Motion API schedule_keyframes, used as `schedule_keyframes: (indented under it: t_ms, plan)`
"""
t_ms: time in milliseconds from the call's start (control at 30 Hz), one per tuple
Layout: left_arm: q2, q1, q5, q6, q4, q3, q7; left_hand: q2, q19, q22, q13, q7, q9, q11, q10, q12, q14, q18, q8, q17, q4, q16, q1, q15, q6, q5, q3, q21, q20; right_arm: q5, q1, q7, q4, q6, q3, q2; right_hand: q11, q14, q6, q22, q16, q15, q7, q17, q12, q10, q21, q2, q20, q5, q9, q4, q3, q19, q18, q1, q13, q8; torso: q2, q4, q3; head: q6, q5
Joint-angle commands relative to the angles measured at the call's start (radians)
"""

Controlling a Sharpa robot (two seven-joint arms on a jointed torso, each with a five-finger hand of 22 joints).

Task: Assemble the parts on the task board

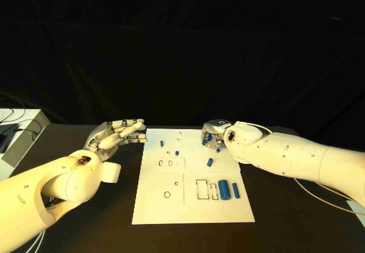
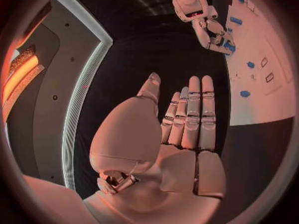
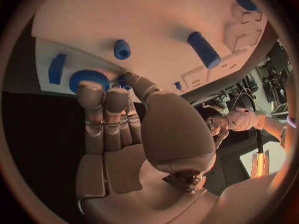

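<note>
Starting at the left, we hold our left hand (image 1: 118,136) just off the left edge of the flat white task board (image 1: 156,208), its smooth silver fingers straight, close together and holding nothing; we judge it parked there to leave the board free. The board lies in the middle of the matte black table (image 1: 91,232), a thin rigid plate with small rectangular and round cut-outs. Small blue parts are scattered over it: a little peg (image 1: 162,143) near the far left corner, another short peg (image 1: 210,162) toward the middle, and a thick blue cylinder (image 1: 224,190) beside a slimmer blue rod (image 1: 236,191) near the right edge. All look like smooth hard plastic. At the far right corner, our right hand (image 1: 215,135) reaches down, fingers curled over a ridged blue disc (image 3: 89,78) near the board's edge. Its fingertips (image 3: 91,92) sit on or against that disc, but we cannot tell whether it is truly gripped. We judge this a pick-up under way.
</note>
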Motion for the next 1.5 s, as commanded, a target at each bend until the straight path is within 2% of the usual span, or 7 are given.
schedule_keyframes:
  t_ms: [33, 300, 500, 567, 1000, 1233, 1500]
  plan:
    - [0.001, 0.001, 0.003, -0.004, -0.002, 0.001, 0.004, 0.0, -0.005, -0.001, -0.001, 0.003, -0.001, -0.001, -0.006, 0.004, -0.003, -0.003, -0.001, -0.002, 0.001, 0.006, -0.001, 0.0, -0.002, -0.002, 0.005, 0.006, -0.002, -0.014, -0.001, 0.004, 0.0, 0.012, 0.0, 0.003, 0.002, -0.001, 0.006, 0.008, 0.004, -0.004, 0.002, -0.001, -0.001, 0.008, -0.006, 0.002, -0.001, -0.004, 0.001, 0.002, 0.007, 0.008, 0.025, -0.01, -0.001, 0.001, 0.005, 0.0, -0.0004, 0.0, 0.002]
    - [0.002, 0.001, 0.003, -0.002, -0.006, 0.001, 0.001, 0.001, -0.005, -0.002, -0.001, 0.003, -0.001, -0.002, -0.005, 0.004, -0.003, -0.003, -0.001, -0.003, 0.001, 0.007, 0.0, 0.0, -0.003, -0.002, 0.006, 0.008, -0.003, -0.012, -0.001, 0.008, 0.003, 0.002, 0.0, 0.003, -0.01, 0.0, 0.032, 0.037, 0.008, -0.011, -0.01, -0.001, -0.001, 0.044, -0.007, 0.018, -0.006, -0.001, 0.004, 0.011, 0.007, 0.015, 0.019, -0.015, -0.001, 0.003, 0.008, 0.0014, -0.0027, 0.0, 0.004]
    - [0.001, 0.001, 0.003, -0.001, -0.009, 0.001, -0.002, 0.001, -0.005, -0.002, -0.001, 0.003, -0.001, -0.002, -0.005, 0.004, -0.003, -0.003, -0.001, -0.003, 0.001, 0.007, 0.0, 0.0, -0.003, -0.002, 0.006, 0.008, -0.003, -0.007, -0.002, -0.001, 0.015, -0.067, 0.0, -0.002, -0.037, 0.002, 0.092, 0.067, 0.012, -0.028, -0.03, 0.001, 0.002, 0.122, 0.013, 0.067, -0.018, -0.017, 0.015, 0.008, 0.02, 0.021, 0.006, 0.008, 0.002, 0.012, 0.011, 0.0015, -0.0021, 0.002, 0.006]
    - [0.001, 0.001, 0.003, -0.001, -0.01, 0.001, -0.002, 0.002, -0.006, -0.003, -0.001, 0.002, -0.001, -0.001, -0.007, 0.004, -0.003, -0.003, -0.001, -0.004, 0.0, 0.008, 0.002, 0.0, -0.005, -0.002, 0.007, 0.009, -0.003, -0.004, -0.002, -0.008, 0.025, -0.103, 0.0, -0.005, -0.042, 0.003, 0.103, 0.08, 0.013, -0.033, -0.033, 0.002, -0.001, 0.142, 0.02, 0.073, -0.025, -0.018, 0.019, 0.0, 0.025, 0.021, 0.0, 0.009, 0.001, 0.009, 0.012, 0.0013, -0.0024, 0.004, 0.006]
    - [0.002, 0.001, 0.003, 0.0, -0.017, 0.001, -0.007, -0.001, -0.007, -0.004, -0.001, 0.002, -0.002, -0.001, -0.01, 0.004, -0.004, -0.003, -0.002, -0.005, 0.0, 0.008, 0.001, 0.001, -0.011, -0.003, 0.005, 0.01, -0.003, 0.002, 0.003, -0.062, 0.08, -0.258, 0.015, -0.012, -0.046, 0.003, 0.11, 0.15, 0.014, -0.036, -0.037, 0.012, -0.001, 0.149, 0.0, 0.08, -0.034, -0.011, 0.031, -0.035, 0.036, 0.032, -0.012, -0.01, 0.001, 0.005, 0.014, 0.0032, -0.0043, 0.017, 0.006]
    - [0.002, 0.001, 0.003, -0.004, -0.018, 0.001, -0.01, 0.0, -0.007, -0.005, -0.001, 0.003, -0.002, -0.001, -0.011, 0.004, -0.004, -0.003, -0.001, -0.005, -0.001, 0.009, 0.003, 0.001, -0.013, -0.002, 0.006, 0.011, -0.002, -0.003, 0.005, -0.093, 0.05, -0.285, 0.019, 0.031, -0.045, 0.003, 0.11, 0.186, 0.014, -0.036, -0.036, 0.014, -0.001, 0.148, -0.028, 0.081, -0.033, -0.01, 0.031, -0.04, 0.038, 0.041, -0.011, -0.014, 0.001, 0.005, 0.018, 0.0047, -0.0054, 0.024, 0.005]
    - [0.003, 0.001, 0.002, -0.003, -0.012, 0.001, -0.01, 0.0, -0.007, -0.006, -0.001, 0.003, -0.002, 0.0, -0.011, 0.004, -0.004, -0.003, -0.001, -0.006, -0.002, 0.009, 0.005, 0.001, -0.013, -0.002, 0.007, 0.012, -0.003, -0.006, 0.005, -0.099, -0.007, -0.303, 0.02, 0.09, -0.044, 0.003, 0.11, 0.238, 0.014, -0.035, -0.035, 0.015, -0.001, 0.147, -0.064, 0.081, -0.033, -0.009, 0.031, -0.041, 0.04, 0.056, -0.013, -0.013, 0.001, 0.005, 0.019, 0.0105, -0.0079, 0.021, 0.005]
